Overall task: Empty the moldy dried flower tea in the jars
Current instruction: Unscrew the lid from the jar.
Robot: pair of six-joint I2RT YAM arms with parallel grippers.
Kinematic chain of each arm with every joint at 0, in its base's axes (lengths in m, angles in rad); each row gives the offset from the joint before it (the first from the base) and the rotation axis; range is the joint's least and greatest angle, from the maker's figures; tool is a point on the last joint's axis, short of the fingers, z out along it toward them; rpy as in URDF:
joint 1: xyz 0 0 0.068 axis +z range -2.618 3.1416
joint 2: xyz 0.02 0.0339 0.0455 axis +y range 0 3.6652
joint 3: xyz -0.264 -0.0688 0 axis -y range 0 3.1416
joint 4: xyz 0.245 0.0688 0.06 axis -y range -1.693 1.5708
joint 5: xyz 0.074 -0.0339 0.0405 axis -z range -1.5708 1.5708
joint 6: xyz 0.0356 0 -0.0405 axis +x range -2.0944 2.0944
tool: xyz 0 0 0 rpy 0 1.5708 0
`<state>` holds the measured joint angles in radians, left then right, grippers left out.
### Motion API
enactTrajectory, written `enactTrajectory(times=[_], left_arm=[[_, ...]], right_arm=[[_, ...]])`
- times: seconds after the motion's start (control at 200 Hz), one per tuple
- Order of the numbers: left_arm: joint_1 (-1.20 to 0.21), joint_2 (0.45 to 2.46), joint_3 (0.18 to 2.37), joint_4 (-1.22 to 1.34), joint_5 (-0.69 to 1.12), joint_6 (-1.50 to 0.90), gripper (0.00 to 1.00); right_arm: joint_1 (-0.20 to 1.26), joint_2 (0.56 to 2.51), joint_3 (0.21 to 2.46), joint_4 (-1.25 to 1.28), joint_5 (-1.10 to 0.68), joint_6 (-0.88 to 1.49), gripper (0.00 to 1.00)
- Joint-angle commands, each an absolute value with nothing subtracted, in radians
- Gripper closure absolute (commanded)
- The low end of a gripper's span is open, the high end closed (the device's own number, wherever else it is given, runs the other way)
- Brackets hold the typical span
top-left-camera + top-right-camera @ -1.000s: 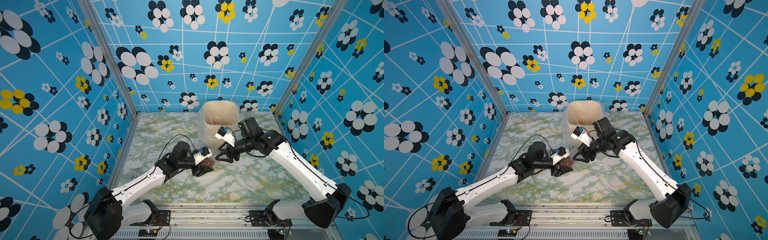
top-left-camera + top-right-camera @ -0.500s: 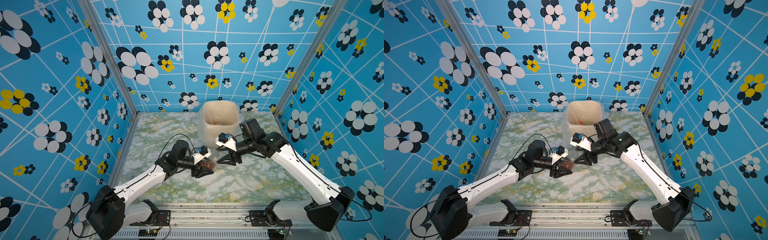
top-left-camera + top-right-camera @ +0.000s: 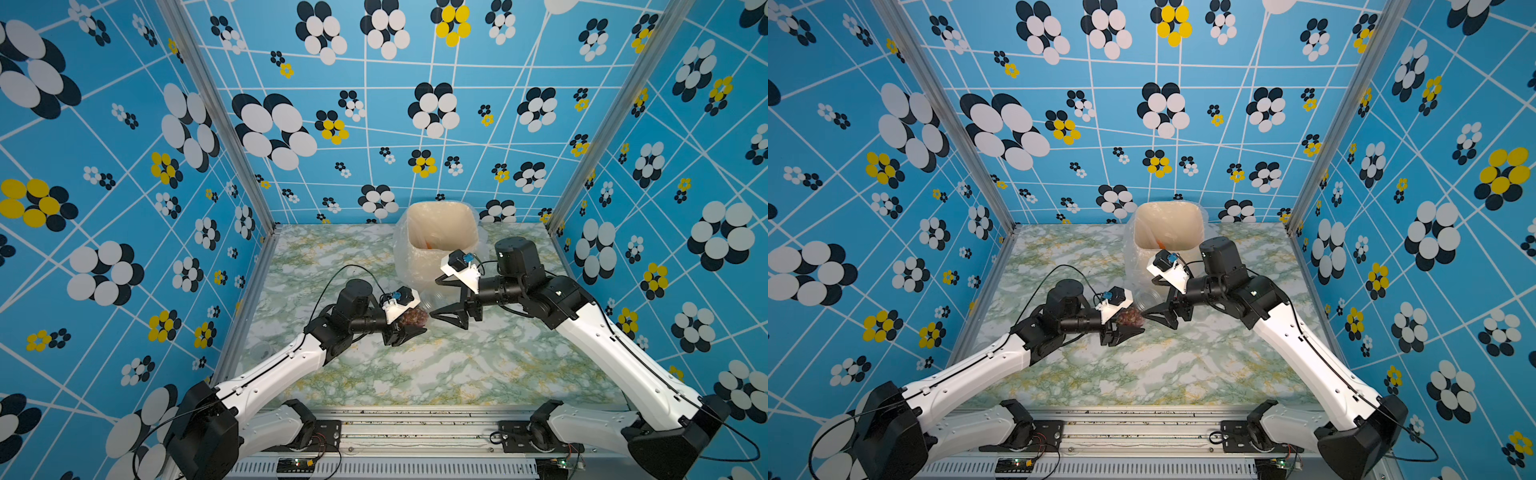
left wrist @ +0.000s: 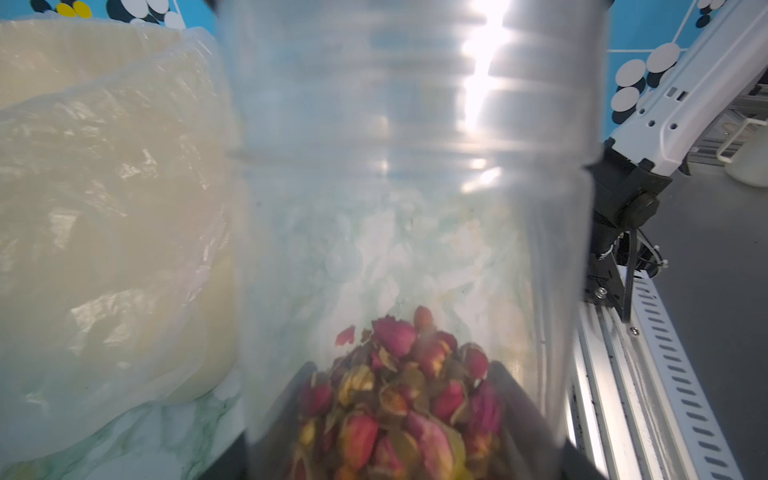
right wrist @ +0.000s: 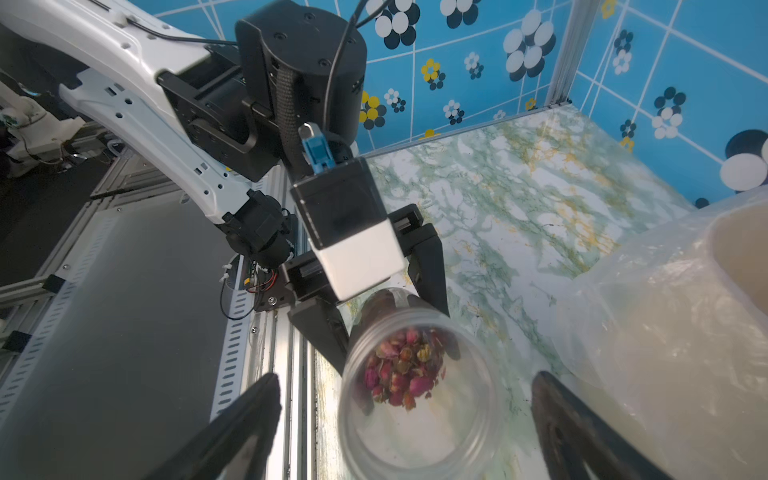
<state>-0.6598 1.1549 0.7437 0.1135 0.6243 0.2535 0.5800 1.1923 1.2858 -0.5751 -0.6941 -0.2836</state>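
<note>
Your left gripper (image 3: 409, 325) is clamping the tilted jar (image 5: 415, 399) of dried rosebuds (image 5: 401, 370) while your right gripper (image 3: 433, 296) is hovering at its mouth, jaws spread wide, empty.

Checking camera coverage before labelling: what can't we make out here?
- Mold on the tea: blurred in the left wrist view, too small in top views.
- Bin contents: right arm's camera covers part in top views; frame edge cuts it in the right wrist view.
- Left claw fingertips: behind the jar in the left wrist view.
</note>
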Motion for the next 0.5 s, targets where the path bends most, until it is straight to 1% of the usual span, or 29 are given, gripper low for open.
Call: enactTrajectory(times=[0.0,0.11,0.23,0.36,0.495], left_arm=[[-0.67,1.129,0.746,0.151,0.506,0.301,0.77],[-0.685,1.122,0.744,0.149,0.425,0.339,0.77],[-0.712,1.122,0.747,0.143,0.329,0.397,0.77],[-0.737,1.127,0.749,0.148,0.254,0.441,0.78],[-0.754,1.124,0.75,0.155,0.213,0.465,0.78]], right_arm=[[0.577,1.137,1.261,-0.456,-0.688,-0.028,0.01],[0.577,1.132,1.298,-0.483,-0.563,0.182,0.01],[0.577,1.206,1.422,-0.678,-0.459,0.333,0.01],[0.577,1.293,1.533,-0.867,-0.441,0.384,0.01],[0.576,1.328,1.547,-0.901,-0.468,0.407,0.04]])
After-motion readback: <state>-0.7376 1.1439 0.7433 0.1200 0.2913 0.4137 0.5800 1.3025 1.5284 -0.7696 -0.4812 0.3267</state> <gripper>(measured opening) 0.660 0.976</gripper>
